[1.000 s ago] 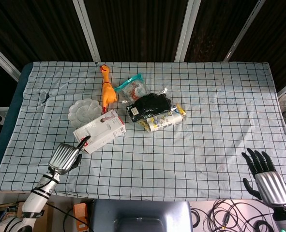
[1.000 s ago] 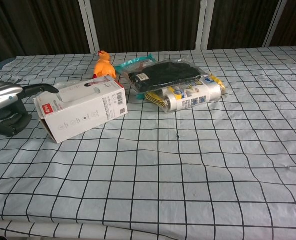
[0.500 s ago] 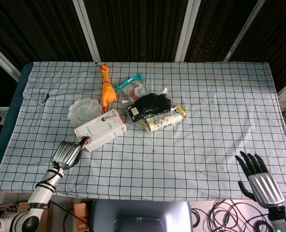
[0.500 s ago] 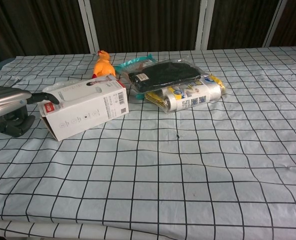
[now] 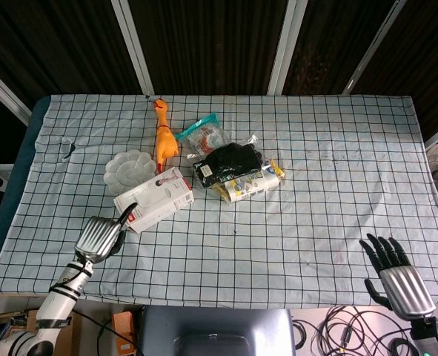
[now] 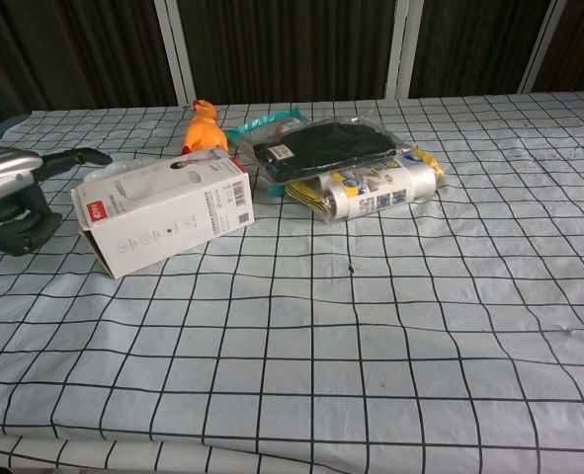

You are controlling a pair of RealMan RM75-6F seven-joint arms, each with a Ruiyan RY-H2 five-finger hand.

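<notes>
My left hand [image 5: 100, 236] lies at the table's front left, one finger [image 5: 127, 213] stretched toward the near end of a white carton [image 5: 154, 199] and the others curled under. In the chest view that finger [image 6: 74, 156] hovers just left of and above the carton [image 6: 163, 209], apart from it; the hand [image 6: 5, 188] holds nothing. My right hand [image 5: 395, 272] is at the front right edge, fingers spread and empty, far from every object.
Behind the carton lie a white flower-shaped dish [image 5: 128, 167], an orange rubber chicken [image 5: 163, 137], a teal snack packet [image 5: 202, 135], a black bagged item [image 5: 230, 162] and a yellow-and-white roll pack [image 5: 248, 184]. A checked cloth [image 5: 322, 193] covers the table.
The left finger first pushed the carton's near end slightly away and right, then lifted off it. The right hand slid a little down toward the front edge.
</notes>
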